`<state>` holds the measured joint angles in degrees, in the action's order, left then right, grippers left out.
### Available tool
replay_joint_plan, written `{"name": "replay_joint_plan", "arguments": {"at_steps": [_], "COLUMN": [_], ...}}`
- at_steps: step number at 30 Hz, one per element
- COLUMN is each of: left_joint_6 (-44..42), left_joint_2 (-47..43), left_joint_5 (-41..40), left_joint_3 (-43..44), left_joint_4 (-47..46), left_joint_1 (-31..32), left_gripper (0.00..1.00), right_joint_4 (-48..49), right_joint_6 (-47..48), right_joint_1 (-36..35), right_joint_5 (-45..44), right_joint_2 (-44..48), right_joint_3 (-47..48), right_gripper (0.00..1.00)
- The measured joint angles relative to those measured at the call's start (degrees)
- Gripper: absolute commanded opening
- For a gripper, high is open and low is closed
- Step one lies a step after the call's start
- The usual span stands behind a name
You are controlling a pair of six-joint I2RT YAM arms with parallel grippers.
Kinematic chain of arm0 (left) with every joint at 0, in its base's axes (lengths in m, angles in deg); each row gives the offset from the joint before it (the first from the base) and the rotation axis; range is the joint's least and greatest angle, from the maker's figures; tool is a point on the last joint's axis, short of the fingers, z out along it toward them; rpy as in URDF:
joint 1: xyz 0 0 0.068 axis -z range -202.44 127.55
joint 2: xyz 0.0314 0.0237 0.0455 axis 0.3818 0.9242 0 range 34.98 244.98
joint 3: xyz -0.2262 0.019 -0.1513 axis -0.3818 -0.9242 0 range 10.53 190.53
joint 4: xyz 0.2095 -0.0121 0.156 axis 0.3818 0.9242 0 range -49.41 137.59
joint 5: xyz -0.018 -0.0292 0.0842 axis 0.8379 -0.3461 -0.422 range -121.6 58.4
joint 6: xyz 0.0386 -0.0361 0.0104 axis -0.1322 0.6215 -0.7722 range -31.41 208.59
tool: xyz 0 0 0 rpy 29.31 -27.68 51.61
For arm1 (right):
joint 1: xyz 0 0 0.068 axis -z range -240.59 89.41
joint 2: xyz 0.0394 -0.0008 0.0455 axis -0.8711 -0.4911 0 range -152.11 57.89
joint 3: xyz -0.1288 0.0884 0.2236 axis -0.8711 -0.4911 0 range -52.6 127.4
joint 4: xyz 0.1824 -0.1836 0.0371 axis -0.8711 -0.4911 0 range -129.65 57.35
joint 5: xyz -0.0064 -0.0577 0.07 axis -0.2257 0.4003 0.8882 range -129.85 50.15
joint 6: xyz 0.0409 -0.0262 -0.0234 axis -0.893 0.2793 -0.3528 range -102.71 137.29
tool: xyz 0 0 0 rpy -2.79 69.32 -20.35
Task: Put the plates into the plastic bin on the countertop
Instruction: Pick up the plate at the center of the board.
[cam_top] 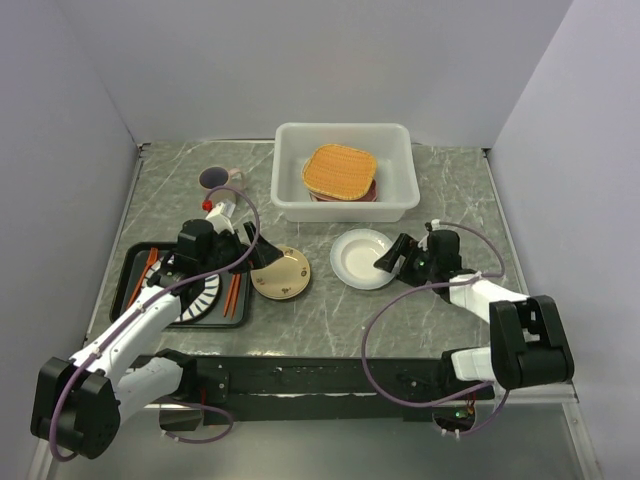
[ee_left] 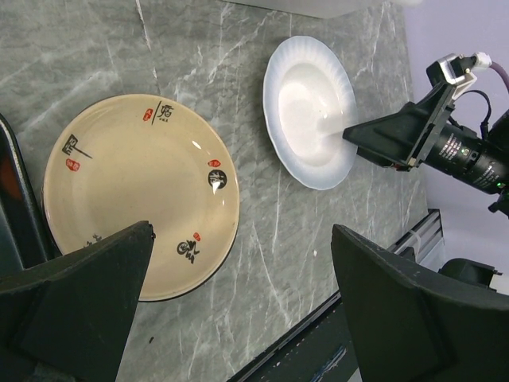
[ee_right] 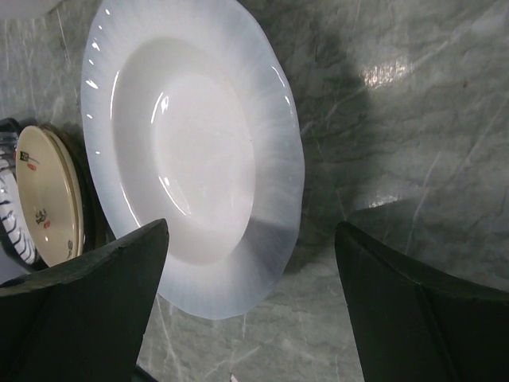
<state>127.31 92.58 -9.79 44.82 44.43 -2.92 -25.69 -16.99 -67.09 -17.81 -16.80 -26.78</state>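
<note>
Right gripper [cam_top: 392, 262]: jaws spread wide, pinching nothing. It straddles the right rim of the white plate [cam_top: 358, 258], with one finger [ee_left: 382, 137] over the plate's well and the other over bare countertop [cam_top: 330, 320]. Can't tell if the finger actually touches the plate.

Left gripper [cam_top: 252, 246]: jaws fully spread, empty. It hangs over the edge of the tan plate [cam_top: 280, 272].

Tan plate has black and red marks and lies flat on the countertop, just left of the white plate; the two don't touch. Both are near of the plastic bin [cam_top: 345, 212], outside it.

The bin sits far centre on the countertop. It holds a stack of plates, orange squarish plate [cam_top: 340, 170] on top, with a darker rim showing under it.

Black tray [cam_top: 135, 290] is at near left. It holds a striped plate [cam_top: 205, 298] and orange sticks [cam_top: 232, 295], partly hidden by the left arm. Mug [cam_top: 215, 178] stands left of the bin.
</note>
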Motion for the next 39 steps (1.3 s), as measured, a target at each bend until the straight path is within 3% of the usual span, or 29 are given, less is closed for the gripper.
{"name": "replay_joint_plan", "arguments": {"at_steps": [9, 15, 19, 20, 23, 26, 29, 39], "left_joint_6": [0.0, 0.0, 0.0, 0.0, 0.0, 0.0, 0.0, 0.0], "left_joint_2": [0.0, 0.0, 0.1, 0.1, 0.3, 0.4, 0.4, 0.4], "left_joint_5": [0.0, 0.0, 0.0, 0.0, 0.0, -0.1, -0.1, -0.1], "left_joint_3": [0.0, 0.0, 0.0, 0.0, 0.0, 0.0, 0.0, 0.0], "left_joint_4": [0.0, 0.0, 0.0, 0.0, 0.0, 0.0, 0.0, 0.0], "left_joint_1": [0.0, 0.0, 0.0, 0.0, 0.0, 0.0, 0.0, 0.0], "left_gripper": [0.99, 0.99, 0.99, 0.99, 0.99, 0.99, 0.99, 0.99], "right_joint_4": [8.8, 13.4, 16.5, 17.1, 18.4, 20.5, 20.9, 19.4], "right_joint_6": [-3.0, -4.7, -6.1, -6.5, -7.2, -9.7, -10.2, -9.6], "right_joint_1": [1.2, 1.3, 1.3, 1.3, 1.6, 1.9, 1.8, 1.8], "right_joint_5": [6.4, 9.1, 10.6, 10.8, 11.3, 13.3, 13.9, 13.8], "right_joint_2": [-5.2, -8.1, -10.5, -11.0, -12.5, -13.4, -13.4, -12.1], "right_joint_3": [-1.0, -1.6, -2.1, -2.3, -3.2, -3.7, -3.8, -4.2], "right_gripper": [0.84, 0.72, 0.55, 0.39, 0.18, 0.05, 0.0, 0.0]}}
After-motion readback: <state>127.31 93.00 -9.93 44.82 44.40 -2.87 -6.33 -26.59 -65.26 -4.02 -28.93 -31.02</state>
